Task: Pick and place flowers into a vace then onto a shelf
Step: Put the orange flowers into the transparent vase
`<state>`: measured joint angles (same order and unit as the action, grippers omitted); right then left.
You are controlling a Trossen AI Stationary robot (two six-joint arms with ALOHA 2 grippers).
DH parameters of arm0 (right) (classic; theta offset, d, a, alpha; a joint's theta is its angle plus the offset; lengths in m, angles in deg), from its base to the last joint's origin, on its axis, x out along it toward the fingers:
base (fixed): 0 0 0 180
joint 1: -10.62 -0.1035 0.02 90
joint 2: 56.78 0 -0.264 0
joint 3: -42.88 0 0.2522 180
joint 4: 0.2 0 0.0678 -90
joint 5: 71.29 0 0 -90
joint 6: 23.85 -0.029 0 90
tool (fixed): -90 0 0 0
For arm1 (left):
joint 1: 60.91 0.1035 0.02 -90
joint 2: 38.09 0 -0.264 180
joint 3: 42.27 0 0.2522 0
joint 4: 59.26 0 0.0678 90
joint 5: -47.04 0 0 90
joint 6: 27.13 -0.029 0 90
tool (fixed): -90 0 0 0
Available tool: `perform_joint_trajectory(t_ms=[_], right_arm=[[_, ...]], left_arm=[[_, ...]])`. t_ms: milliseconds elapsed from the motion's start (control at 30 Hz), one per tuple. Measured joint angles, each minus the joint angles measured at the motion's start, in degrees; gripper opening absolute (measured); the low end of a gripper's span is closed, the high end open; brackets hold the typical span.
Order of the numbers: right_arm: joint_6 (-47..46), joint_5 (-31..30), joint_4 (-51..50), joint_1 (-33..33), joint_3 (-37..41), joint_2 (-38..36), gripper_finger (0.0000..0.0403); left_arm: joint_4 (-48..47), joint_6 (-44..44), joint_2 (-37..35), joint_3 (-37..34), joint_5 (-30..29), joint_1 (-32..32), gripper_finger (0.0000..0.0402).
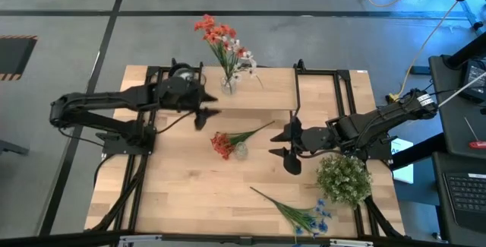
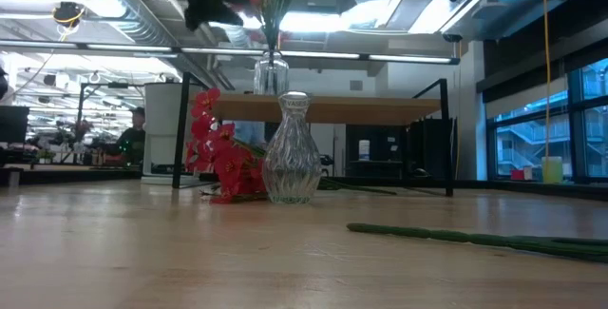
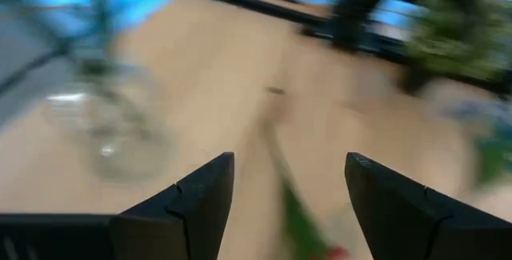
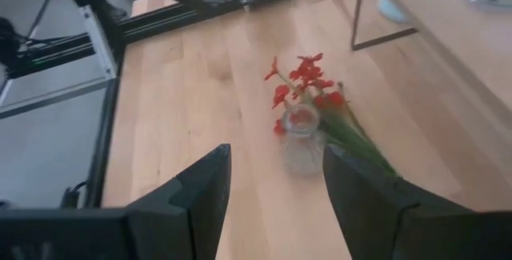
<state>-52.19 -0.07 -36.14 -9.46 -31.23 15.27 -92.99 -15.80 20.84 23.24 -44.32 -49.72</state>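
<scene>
A small empty glass vase [image 1: 241, 151] [image 2: 292, 162] [image 4: 302, 146] stands upright on the tabletop. A red-blossomed flower [image 1: 225, 142] [image 2: 218, 157] [image 4: 308, 84] lies flat beside it, its green stem running toward the shelf. A blue-blossomed flower [image 1: 302, 213] lies near the table's near edge; its stem [image 2: 475, 238] shows in the low view. On the shelf [image 1: 266, 89] [image 2: 323, 109] stands another vase [image 1: 228, 81] [image 2: 271, 71] with red and white flowers in it. My left gripper [image 1: 206, 115] [image 3: 290, 164] hovers open by the shelf's near edge. My right gripper [image 1: 287, 147] [image 4: 277, 152] is open, right of the empty vase.
A bushy green-and-white plant [image 1: 343, 177] stands near the table's right near corner, close beside my right arm. The shelf's black legs [image 1: 295, 99] stand just beyond my right gripper. Bare tabletop [image 1: 175, 186] stretches across the near left part.
</scene>
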Motion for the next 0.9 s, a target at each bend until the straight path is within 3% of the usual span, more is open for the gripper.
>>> perform_joint_trajectory(t_ms=[167,333,533,633,900], right_arm=[[0.0,2.9,0.0,-0.1,0.0,0.0,0.0201],[0.7,3.5,0.0,0.5,0.0,0.9,0.0201],[9.0,3.9,0.0,4.8,0.0,4.6,0.0201],[13.6,7.3,0.1,7.9,0.0,7.4,0.0201],[26.2,9.9,0.2,14.0,0.0,16.5,0.0201]], left_arm=[[-4.4,3.2,-3.6,0.1,1.1,-8.4,0.0230],[-10.9,13.0,-3.9,0.1,1.1,-16.7,0.0221],[-16.2,23.2,-0.6,0.1,0.9,-25.4,0.0200],[-19.7,28.1,1.5,0.1,0.9,-29.1,0.0188],[-24.0,40.7,7.2,0.1,-1.9,-35.1,0.0160]])
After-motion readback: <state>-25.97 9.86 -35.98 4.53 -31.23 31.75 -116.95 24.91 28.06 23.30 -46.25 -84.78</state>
